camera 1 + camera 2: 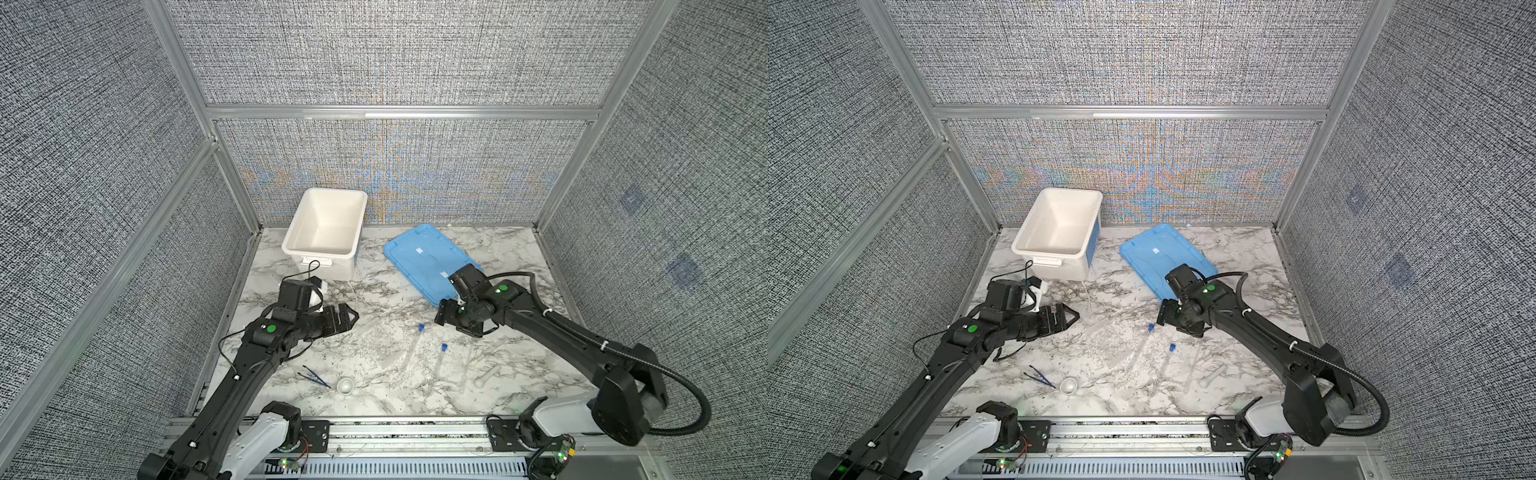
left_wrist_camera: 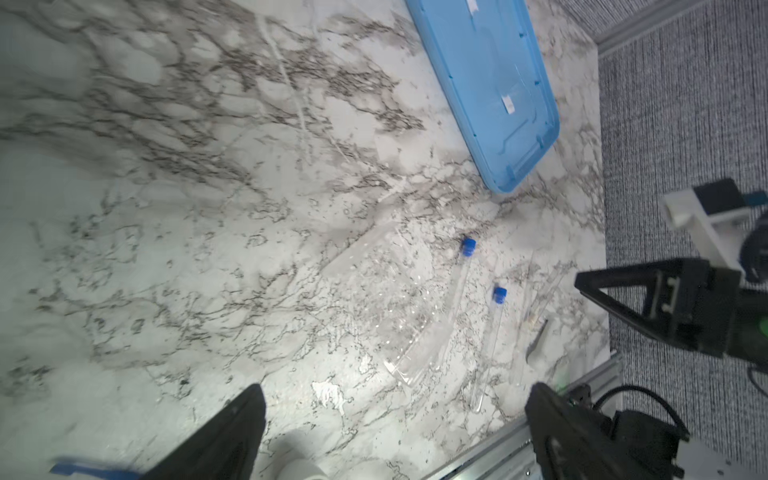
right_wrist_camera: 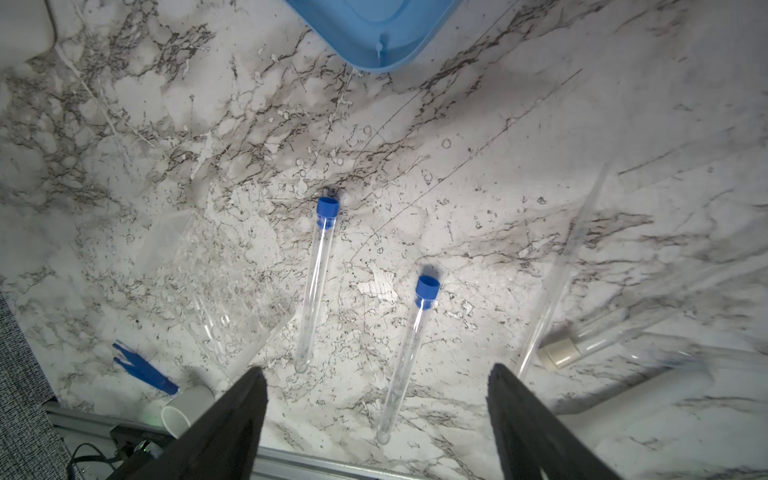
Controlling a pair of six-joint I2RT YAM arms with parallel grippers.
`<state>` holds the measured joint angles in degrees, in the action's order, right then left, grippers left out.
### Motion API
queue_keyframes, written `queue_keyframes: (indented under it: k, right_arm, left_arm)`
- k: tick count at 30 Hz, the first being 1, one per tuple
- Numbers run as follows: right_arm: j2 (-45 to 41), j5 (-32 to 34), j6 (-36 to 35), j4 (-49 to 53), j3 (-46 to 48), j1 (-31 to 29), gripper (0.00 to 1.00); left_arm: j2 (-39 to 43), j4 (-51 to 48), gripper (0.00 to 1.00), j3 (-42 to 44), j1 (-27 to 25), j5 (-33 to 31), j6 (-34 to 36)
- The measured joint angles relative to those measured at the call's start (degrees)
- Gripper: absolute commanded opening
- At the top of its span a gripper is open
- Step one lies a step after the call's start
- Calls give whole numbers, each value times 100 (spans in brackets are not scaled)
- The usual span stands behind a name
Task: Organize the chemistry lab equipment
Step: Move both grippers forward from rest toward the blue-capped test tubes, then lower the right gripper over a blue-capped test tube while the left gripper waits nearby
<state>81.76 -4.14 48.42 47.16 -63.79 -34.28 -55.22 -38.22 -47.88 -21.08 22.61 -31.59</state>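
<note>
Tube (image 3: pixel 407 357) lies below, between parted right jaws.

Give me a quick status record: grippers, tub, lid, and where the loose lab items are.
far capped tube, near capped tube: lying flat, apart
left gripper: open, holding nothing
right gripper: open, holding nothing, hovering by the far capped tube
white tub: nothing visible inside
blue lid: flat on the table, right of the tub
tweezers: near the table's front edge
round dish: beside the tweezers' joined end

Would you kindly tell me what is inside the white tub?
The white tub shows only a bare white floor in both top views; its near inner wall is hidden.
</note>
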Motion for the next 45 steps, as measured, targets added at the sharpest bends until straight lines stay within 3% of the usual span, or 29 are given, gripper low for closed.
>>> queue_keyframes:
  k: [7,14,18,22,25,43,45]
  right_arm:
    - [74,-181,302,157,142,-28,79]
    - [339,-105,496,223,275,-63,61]
    - [610,-208,557,94,313,-111,61]
    - [802,-275,557,11,332,-131,60]
    - [992,-365,560,-7,304,-129,60]
    - [1825,-503,555,-101,225,-138,49]
    - [1864,-505,553,-118,225,-138,43]
  left_arm:
    - [-610,98,99,-249,-695,-133,282]
    - [-890,280,99,-225,-763,-313,286]
    - [-970,385,97,-214,-863,-188,326]
    - [-1088,417,97,-304,-1519,46,621]
    - [-1198,492,97,-302,-1735,122,741]
    - [-1458,852,97,-105,-1965,251,866]
    - [-1502,874,97,-105,-1965,262,863]
